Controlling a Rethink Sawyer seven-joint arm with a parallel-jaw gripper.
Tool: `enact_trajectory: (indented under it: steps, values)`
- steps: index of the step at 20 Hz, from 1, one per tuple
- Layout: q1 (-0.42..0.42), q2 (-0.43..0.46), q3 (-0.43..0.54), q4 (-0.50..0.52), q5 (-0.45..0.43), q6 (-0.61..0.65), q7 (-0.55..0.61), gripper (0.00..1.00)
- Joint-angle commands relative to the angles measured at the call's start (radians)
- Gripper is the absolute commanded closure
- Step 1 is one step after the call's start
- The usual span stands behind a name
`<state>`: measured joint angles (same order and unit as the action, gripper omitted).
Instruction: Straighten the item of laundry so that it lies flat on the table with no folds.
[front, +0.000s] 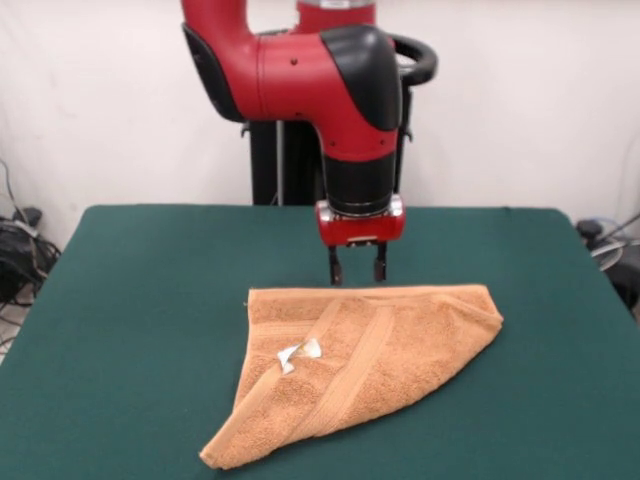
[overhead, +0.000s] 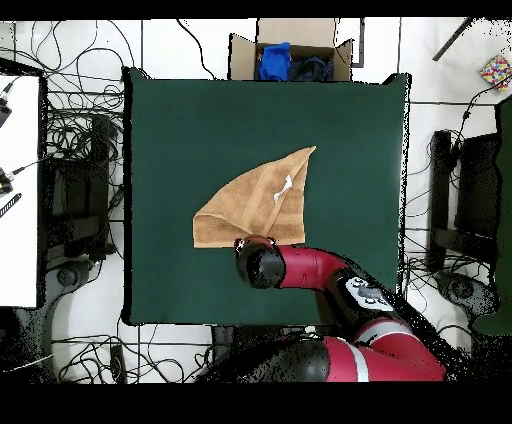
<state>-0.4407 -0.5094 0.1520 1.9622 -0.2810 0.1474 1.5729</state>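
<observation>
Red arm (front: 340, 90) down, jaws apart.

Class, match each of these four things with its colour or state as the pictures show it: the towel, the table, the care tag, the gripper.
Things:
1. towel
2. table
3. care tag
4. gripper

Descriptions:
A. dark green
B. small and white
C. open, just behind the towel's far edge
D. orange-tan, folded into a triangle

Pairs: 1-D, 2-A, 3-B, 4-C
</observation>
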Motion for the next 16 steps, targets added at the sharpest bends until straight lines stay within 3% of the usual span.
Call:
enact_trajectory:
  steps: [1,16]
  values:
    - [0.021,-0.018,0.058,-0.111,0.008,-0.006,0.108,0.0]
    - [0.059,-0.044,0.03,-0.131,0.019,0.045,0.114,0.0]
